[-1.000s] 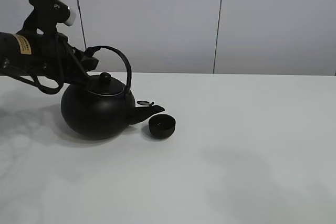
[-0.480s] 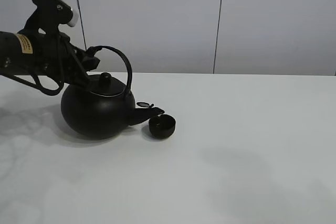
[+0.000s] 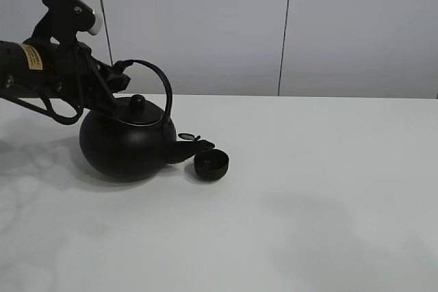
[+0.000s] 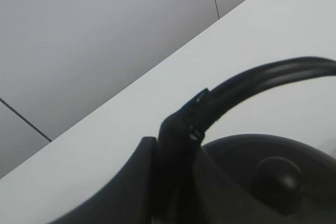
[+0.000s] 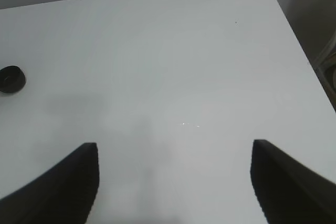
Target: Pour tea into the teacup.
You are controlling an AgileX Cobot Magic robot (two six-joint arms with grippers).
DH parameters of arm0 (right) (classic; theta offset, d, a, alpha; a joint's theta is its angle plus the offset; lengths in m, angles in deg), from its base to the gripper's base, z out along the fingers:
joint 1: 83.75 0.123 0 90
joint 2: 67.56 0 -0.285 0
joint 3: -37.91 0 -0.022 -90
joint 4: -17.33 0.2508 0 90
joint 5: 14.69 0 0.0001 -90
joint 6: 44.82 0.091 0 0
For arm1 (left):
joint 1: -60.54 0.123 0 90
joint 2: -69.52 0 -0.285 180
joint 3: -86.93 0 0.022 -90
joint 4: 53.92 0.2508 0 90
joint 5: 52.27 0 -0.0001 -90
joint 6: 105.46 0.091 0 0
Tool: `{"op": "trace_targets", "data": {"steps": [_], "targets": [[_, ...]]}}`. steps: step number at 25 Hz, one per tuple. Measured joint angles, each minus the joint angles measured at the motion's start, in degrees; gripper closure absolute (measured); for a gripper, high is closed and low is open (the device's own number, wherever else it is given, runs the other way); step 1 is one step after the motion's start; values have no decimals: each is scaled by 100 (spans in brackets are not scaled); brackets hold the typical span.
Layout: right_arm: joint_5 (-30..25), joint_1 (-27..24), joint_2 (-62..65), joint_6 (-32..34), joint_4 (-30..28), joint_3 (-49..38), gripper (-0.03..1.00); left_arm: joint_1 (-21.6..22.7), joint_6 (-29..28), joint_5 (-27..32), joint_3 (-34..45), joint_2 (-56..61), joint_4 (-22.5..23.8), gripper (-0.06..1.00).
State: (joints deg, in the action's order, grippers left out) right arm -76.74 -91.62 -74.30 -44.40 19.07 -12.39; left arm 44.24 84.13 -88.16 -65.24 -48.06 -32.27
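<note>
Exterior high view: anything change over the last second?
Barely. The kettle tipped a touch further, its spout dropping slightly toward the teacup, mostly in the first half second. The left gripper stays clamped on the kettle's handle. The teacup has not moved, and no stream is visible. The right gripper is open above the table.

White table (image 3: 328,203), grey panelled wall (image 3: 205,25)
</note>
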Motion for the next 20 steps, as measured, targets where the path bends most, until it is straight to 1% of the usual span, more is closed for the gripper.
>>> {"op": "trace_targets", "data": {"steps": [9,14,20], "targets": [[0,0,0,0,0,0,42,0,127,20,-23,0,0,84],[0,0,0,0,0,0,42,0,152,281,-180,0,26,84],[0,0,0,0,0,0,42,0,165,312,-208,0,71,84]]}}
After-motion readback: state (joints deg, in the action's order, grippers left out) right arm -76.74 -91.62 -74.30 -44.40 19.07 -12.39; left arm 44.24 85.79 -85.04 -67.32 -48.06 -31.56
